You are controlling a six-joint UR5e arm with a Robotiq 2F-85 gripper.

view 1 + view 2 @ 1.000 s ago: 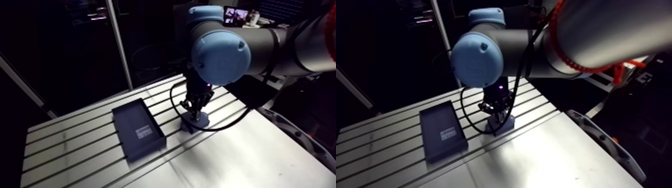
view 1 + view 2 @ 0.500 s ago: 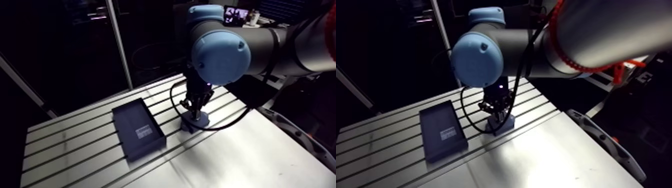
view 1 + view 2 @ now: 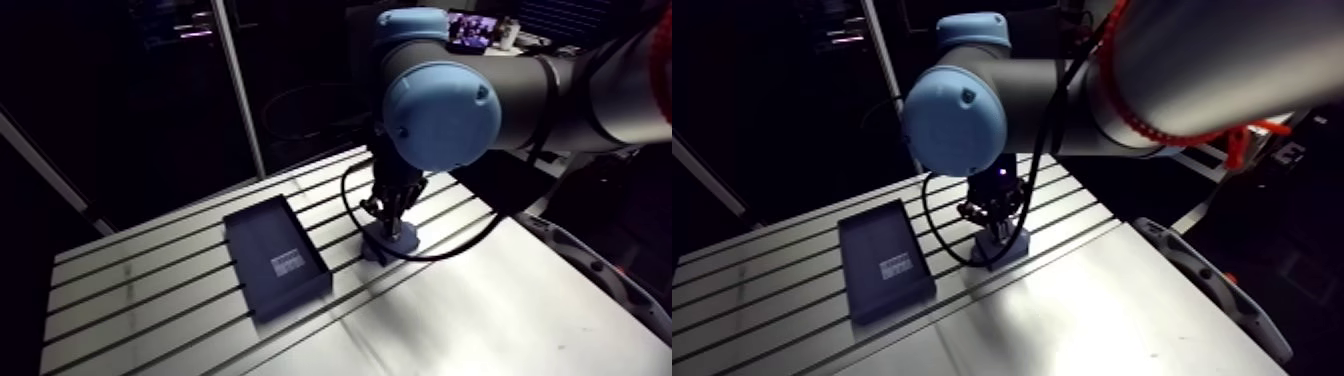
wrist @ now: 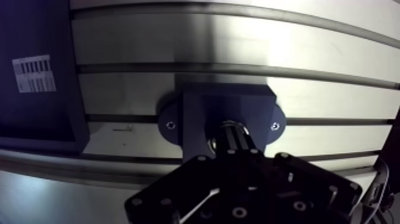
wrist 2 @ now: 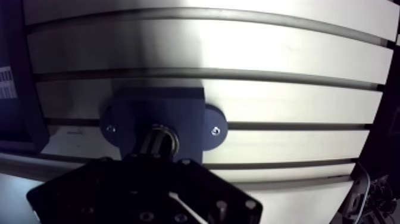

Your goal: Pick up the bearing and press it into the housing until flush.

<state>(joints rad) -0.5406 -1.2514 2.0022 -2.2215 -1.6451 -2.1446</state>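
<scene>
The dark blue housing (image 4: 238, 107) is a block with two screwed flanges, standing on the slotted table (image 4: 238, 47). The metal bearing (image 5: 168, 138) shows as a shiny ring in the housing's round bore. My gripper (image 4: 233, 136) stands straight above it with its fingers together, their tips down on the bearing. Nothing shows between the fingers, and they hide most of the ring. How deep the bearing sits I cannot tell. In the arm view the gripper (image 3: 390, 218) comes down onto the housing (image 3: 395, 246) near the middle of the table.
A dark rectangular tray (image 3: 275, 257) with a white label lies on the table beside the housing; its corner shows in the wrist view (image 4: 36, 71). A smooth metal sheet (image 3: 480, 310) covers the table's near part.
</scene>
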